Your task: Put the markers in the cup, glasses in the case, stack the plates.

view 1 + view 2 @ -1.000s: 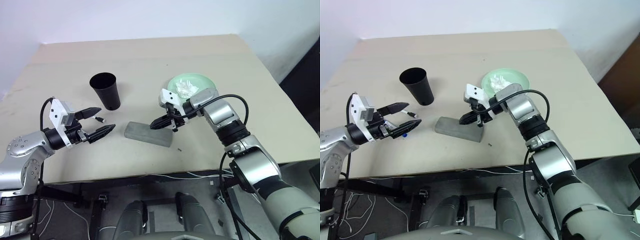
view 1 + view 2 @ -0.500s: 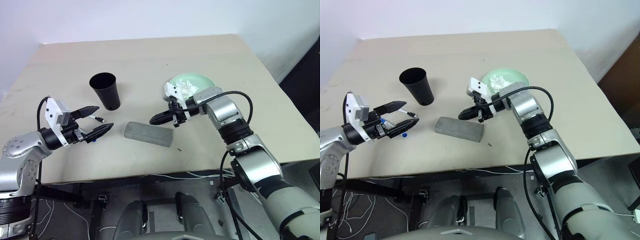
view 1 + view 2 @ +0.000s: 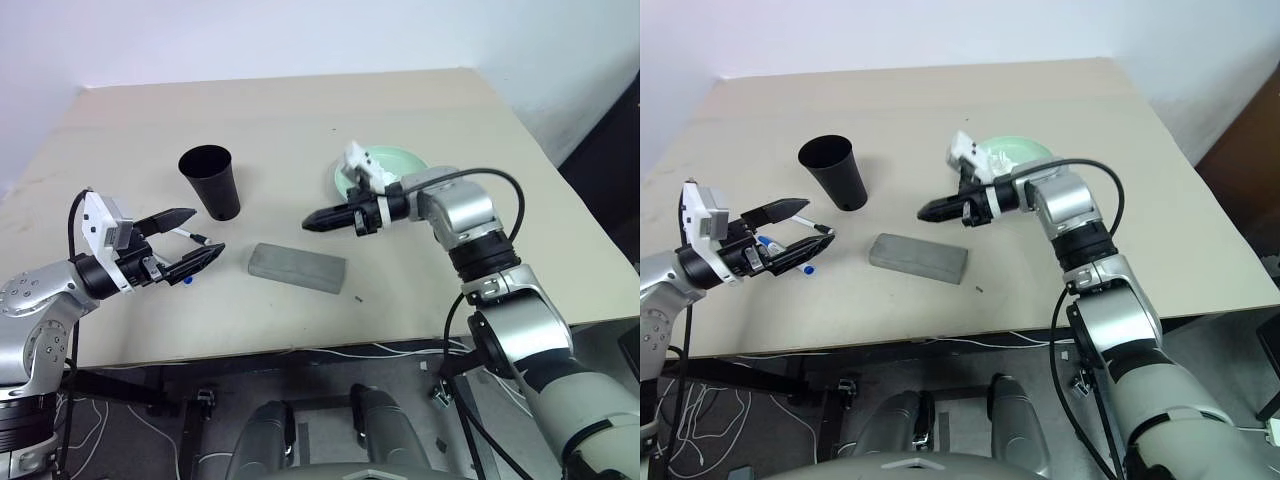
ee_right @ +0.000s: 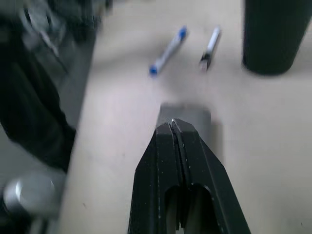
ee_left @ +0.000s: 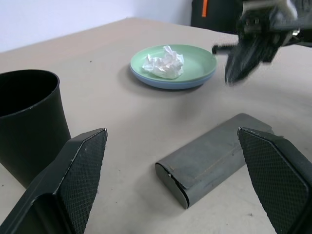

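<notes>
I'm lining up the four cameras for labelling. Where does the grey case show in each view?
Left eye view: case lies flat on the table, below and right of the cup.
Right eye view: case at centre, below and right of the cup.
Left wrist view: case right of centre, closed.
Right wrist view: case just past the shut right gripper.
Shared landmark: the cup.

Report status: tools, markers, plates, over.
Left tool open over the markers; right tool shut, empty above the closed case. Plates stacked, tissue on top.
</notes>
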Motion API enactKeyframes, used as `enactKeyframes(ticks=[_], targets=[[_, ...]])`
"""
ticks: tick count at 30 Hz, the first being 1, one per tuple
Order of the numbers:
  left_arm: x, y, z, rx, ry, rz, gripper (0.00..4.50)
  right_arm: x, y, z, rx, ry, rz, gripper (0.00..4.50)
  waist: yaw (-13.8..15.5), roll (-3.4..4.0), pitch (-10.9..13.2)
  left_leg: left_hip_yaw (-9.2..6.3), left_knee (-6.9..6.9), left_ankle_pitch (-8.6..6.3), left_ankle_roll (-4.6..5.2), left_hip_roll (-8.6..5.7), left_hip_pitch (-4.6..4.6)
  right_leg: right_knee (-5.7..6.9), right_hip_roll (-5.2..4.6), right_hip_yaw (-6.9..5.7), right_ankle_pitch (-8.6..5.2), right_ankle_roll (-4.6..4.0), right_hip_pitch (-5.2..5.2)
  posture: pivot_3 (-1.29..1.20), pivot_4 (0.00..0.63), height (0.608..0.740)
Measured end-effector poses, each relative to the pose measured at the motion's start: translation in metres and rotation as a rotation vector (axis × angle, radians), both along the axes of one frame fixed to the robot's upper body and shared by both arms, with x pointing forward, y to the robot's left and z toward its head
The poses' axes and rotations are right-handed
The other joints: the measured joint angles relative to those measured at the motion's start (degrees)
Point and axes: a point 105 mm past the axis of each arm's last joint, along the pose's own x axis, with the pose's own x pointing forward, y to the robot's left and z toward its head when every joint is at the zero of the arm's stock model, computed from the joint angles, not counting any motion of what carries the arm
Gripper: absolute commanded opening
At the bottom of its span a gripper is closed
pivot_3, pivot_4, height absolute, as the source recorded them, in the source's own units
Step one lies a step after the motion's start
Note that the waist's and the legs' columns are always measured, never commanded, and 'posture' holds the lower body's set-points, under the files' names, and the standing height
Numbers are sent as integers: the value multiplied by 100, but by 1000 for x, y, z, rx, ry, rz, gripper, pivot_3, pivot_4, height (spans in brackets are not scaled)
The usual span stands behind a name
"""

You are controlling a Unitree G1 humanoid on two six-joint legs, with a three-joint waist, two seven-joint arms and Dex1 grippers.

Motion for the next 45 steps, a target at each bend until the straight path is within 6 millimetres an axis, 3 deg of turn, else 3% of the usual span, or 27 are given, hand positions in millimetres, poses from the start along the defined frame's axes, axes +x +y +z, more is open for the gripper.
enactKeyframes(ticks=[4, 10, 16, 20, 31, 35, 45], targets=[[-2, 3, -3, -9, 17, 22, 4500, 12, -7, 32, 91, -58, -75, 34, 3, 0, 0, 1, -4, 0, 0, 2, 0, -5, 0, -1, -1, 0, 0, 0, 150, 733], [-9, 15, -4, -2, 13, 110, 4500, 19, -15, 27, 96, -49, -121, 34, -2, -1, 0, 2, -7, 0, 0, 2, -6, -9, -2, 2, -1, -1, -8, 0, 150, 733], [-22, 38, -18, 25, 63, 230, 4500, 24, -18, 19, 38, -95, -136, 34, -3, -1, 0, 4, -10, 0, 0, 5, -7, -9, 1, 1, -1, -2, -12, 0, 150, 733], [-22, 56, -26, 85, 75, 355, 4500, 27, -18, 10, 2, -91, -138, 874, 9, -1, 0, 2, -8, -1, -1, 5, -6, -9, -1, 0, -4, -6, -9, 0, 150, 733], [-13, 74, -17, 242, 40, 377, 4500, 34, -11, 10, -18, -135, -150, 4478, -5, -1, 0, 4, -16, -1, -2, 7, -8, -10, -1, 1, -6, -11, -18, 0, 150, 733], [-1, 84, -9, 362, 8, 338, 4500, 40, -10, 8, -34, -147, -192, 4478, -4, -1, 1, 2, -18, -2, -2, 9, -9, -11, -2, 0, -9, -17, -21, 0, 150, 733], [20, 110, -9, 761, 75, 83, 4500, 37, -16, 4, -47, -61, -183, 4478, 6, 1, 2, 17, -24, -1, -1, 2, -25, -11, -13, -9, -9, -17, -34, 0, 150, 733]])
